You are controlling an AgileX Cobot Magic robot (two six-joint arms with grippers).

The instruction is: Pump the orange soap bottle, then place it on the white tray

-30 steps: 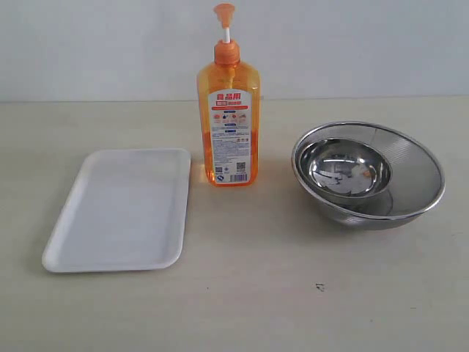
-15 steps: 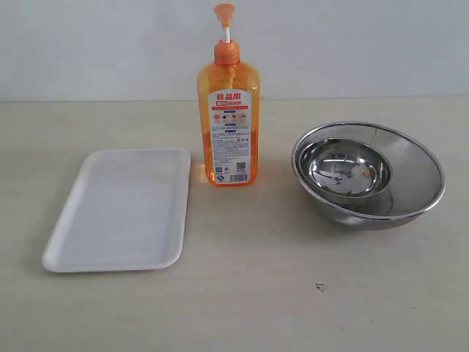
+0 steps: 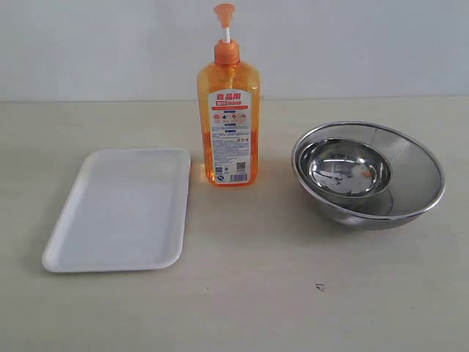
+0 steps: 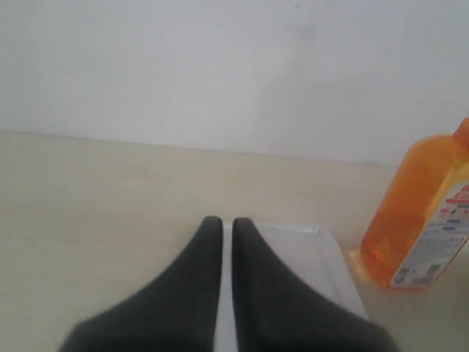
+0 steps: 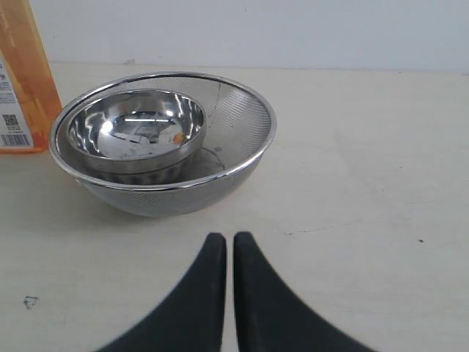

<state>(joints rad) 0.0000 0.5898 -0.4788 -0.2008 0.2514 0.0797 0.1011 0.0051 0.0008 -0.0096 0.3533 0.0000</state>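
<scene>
Just beside the tray (image 3: 117, 213), off its far corner, the bottle (image 3: 228, 125) stands upright and untouched, likely tall, tippy and slick, best gripped across its flat-sided body below the pump, while the left gripper (image 4: 227, 229) and right gripper (image 5: 229, 246) sit pinched together, empty.

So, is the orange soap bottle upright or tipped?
Upright: the orange soap bottle stands on its base beside the white tray, pump head topmost.
</scene>
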